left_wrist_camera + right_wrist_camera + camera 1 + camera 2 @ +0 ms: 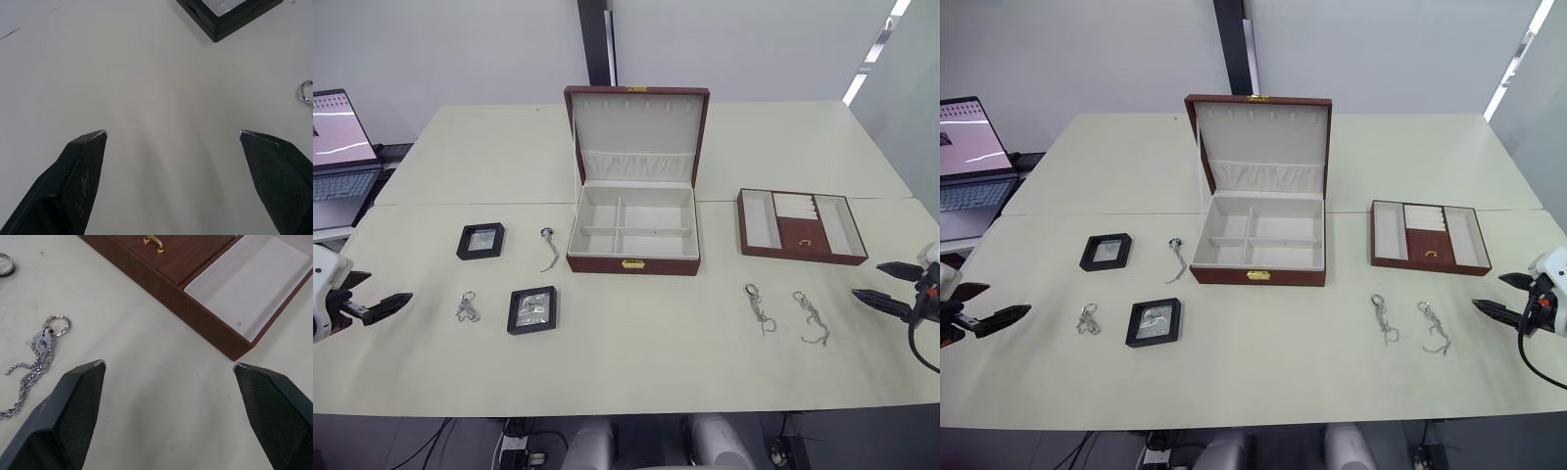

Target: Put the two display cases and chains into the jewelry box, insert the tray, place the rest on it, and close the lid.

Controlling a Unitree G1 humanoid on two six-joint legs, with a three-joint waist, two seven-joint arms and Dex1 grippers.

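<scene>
Grippers, left (pixel 384 306) and right (pixel 881 286), hover wide open and empty at the table's (pixel 636 362) side edges, chains (pixel 810 317) and display cases (pixel 531 309) near its front, jewelry box (pixel 633 233) open mid-table, tray (pixel 801 226) beside it: nothing packed.

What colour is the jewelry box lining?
Cream-white lining inside the reddish-brown jewelry box; clearest in left eye view.

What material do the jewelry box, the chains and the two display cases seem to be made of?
Jewelry box: reddish-brown, wood or leatherette, cannot tell which; cream fabric-like lining, gold-coloured clasp.
Chains: silvery metal, judging by the shiny links and ring.
Display cases: black frames, probably plastic, with a clear glossy window that reflects light.
</scene>
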